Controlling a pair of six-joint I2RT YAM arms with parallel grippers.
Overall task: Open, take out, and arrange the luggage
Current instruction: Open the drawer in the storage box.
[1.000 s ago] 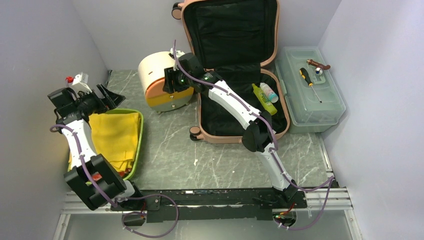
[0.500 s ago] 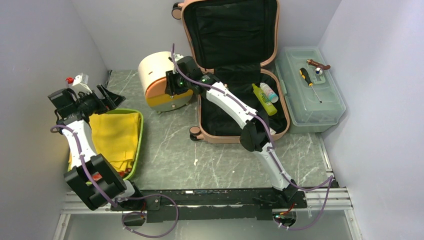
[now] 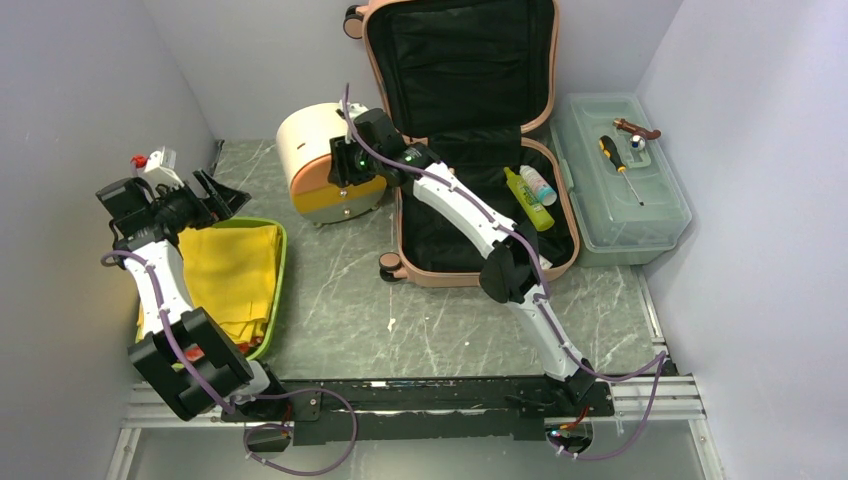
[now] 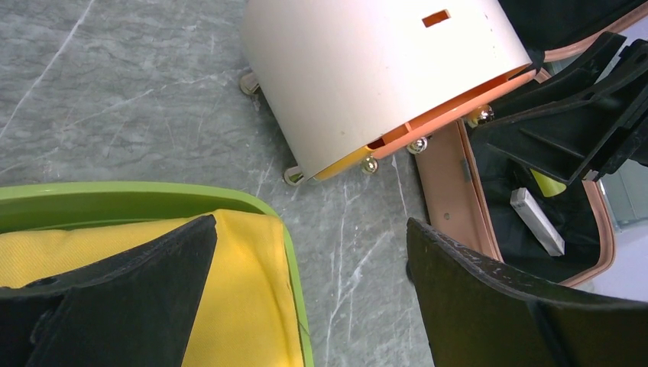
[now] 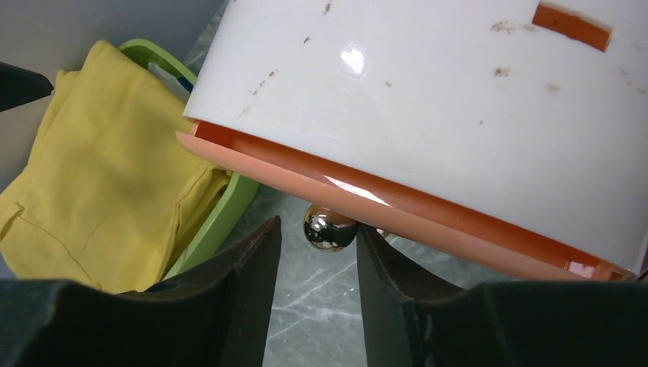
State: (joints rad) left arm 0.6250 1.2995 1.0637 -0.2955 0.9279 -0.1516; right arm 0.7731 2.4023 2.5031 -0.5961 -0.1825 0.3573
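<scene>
The luggage (image 3: 460,70) sits at twelve o'clock on the worktop (image 3: 400,320). It is open, with its lid standing up against the back wall and its base flat, black lining showing in both halves. A yellow-green bottle (image 3: 528,200) and a small white bottle (image 3: 538,185) lie side by side in the base, toward its three o'clock edge.

The right arm reaches across the base to the cream half-round box (image 3: 310,140), which stands just beside the case at its nine o'clock. The right claw (image 3: 338,162) is at the box's orange drawer front (image 5: 397,210). Its fingers (image 5: 237,290) are set narrowly apart, with a shiny round knob (image 5: 330,229) in the gap at their tips. From here I can't tell whether they pinch the knob or only bracket it.

The left claw (image 4: 311,229) is spread wide and holds nothing. It hangs at about nine o'clock, above the far end of a green tray (image 3: 280,260) that carries a folded yellow cloth (image 3: 230,270).

At two o'clock, close beside the case, a translucent toolbox (image 3: 620,215) has a screwdriver (image 3: 620,165) lying on its lid.
</scene>
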